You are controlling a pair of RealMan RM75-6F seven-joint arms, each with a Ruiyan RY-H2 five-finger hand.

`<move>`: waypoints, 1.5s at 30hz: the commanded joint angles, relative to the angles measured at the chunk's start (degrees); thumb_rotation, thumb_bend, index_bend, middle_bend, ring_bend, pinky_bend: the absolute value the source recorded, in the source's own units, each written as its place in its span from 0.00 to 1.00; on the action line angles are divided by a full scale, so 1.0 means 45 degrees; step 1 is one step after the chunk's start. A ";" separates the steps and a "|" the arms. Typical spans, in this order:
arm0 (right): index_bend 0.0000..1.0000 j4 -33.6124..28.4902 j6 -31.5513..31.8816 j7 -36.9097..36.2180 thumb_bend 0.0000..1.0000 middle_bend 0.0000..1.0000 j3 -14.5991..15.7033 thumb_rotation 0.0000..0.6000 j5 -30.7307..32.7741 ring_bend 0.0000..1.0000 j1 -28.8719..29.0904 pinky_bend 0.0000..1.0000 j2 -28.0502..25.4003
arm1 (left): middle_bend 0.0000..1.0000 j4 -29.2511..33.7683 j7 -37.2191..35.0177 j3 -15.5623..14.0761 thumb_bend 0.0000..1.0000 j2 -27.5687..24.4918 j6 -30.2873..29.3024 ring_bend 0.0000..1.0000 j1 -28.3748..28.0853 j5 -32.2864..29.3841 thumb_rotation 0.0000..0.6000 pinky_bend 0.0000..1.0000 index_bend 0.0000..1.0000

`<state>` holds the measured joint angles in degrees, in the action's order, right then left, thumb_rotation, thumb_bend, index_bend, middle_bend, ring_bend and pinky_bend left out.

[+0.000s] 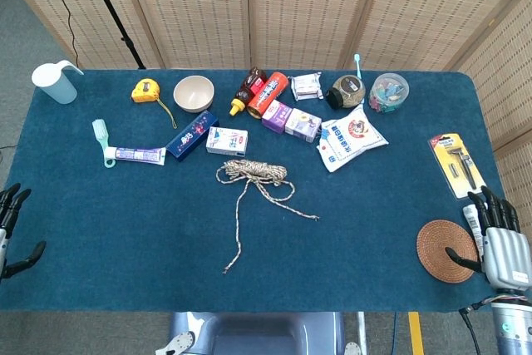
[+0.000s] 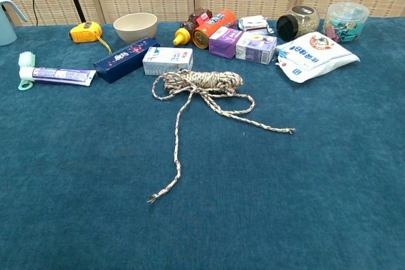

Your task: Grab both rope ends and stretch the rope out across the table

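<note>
At the table's left edge, the left hand (image 1: 12,226) is empty, fingers apart. From it the rope (image 1: 253,174) lies toward 2 o'clock, a coil near table centre, just below the white carton (image 1: 226,140). One tail runs down to an end at 6 o'clock of the coil; the other trails toward 4 o'clock. The right hand (image 1: 503,247) is likewise empty and spread, beside the coaster (image 1: 440,247), rope at 10 o'clock. Both hands sit well apart from the ends; the left looks somewhat nearer the lower one.

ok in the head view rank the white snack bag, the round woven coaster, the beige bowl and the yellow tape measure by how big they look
1. white snack bag
2. round woven coaster
3. beige bowl
4. yellow tape measure
The coaster sits nearer the camera, so that ranking is less sure.
</note>
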<state>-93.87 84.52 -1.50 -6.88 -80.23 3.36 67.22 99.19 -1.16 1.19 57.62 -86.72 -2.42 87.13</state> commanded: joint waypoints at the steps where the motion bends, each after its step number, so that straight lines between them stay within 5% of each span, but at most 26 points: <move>1: 0.09 -0.0009 -0.0033 0.0046 0.15 0.02 0.0022 1.00 -0.0072 0.00 0.0046 0.02 -0.0043 | 0.00 -0.0030 -0.0013 -0.0004 0.29 0.0025 0.0062 0.00 -0.0036 0.0002 0.94 0.00 0.00; 6: 0.12 -0.0050 -0.0002 -0.0093 0.15 0.05 0.0000 1.00 -0.0281 0.01 0.0132 0.06 -0.0025 | 0.00 -0.0033 -0.0011 -0.0011 0.29 -0.0008 0.0121 0.00 -0.0085 0.0048 0.94 0.00 0.00; 12: 0.18 -0.0087 -0.0155 -0.0555 0.15 0.11 -0.0047 1.00 -0.0738 0.18 0.0428 0.28 -0.0080 | 0.00 0.0101 0.0048 0.0047 0.29 -0.0298 0.0096 0.00 -0.0135 0.0083 0.94 0.00 0.00; 19: 0.39 -0.0074 -0.0753 -0.0910 0.18 0.29 -0.0212 1.00 -0.1253 0.35 0.1168 0.43 0.0078 | 0.00 0.0327 0.0041 0.0223 0.29 -0.0680 0.0015 0.00 -0.0225 0.0061 0.94 0.00 0.02; 34: 0.43 -0.0943 -0.3555 -0.0257 0.24 0.26 -0.0588 1.00 -0.1242 0.27 0.3461 0.22 0.0655 | 0.00 0.0982 0.0387 0.0614 0.29 -0.1283 0.0307 0.00 -0.0671 -0.0109 0.94 0.00 0.02; 45: 0.43 -0.0353 -0.5372 0.1481 0.29 0.25 -0.0865 1.00 0.0355 0.26 0.5088 0.16 0.2583 | 0.00 0.1084 0.0722 0.0713 0.29 -0.1129 0.0825 0.00 -0.1079 -0.0326 0.94 0.00 0.02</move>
<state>-96.06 61.02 4.36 -10.61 -79.23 25.69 78.01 104.13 2.06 4.41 52.47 -83.08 -7.22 85.74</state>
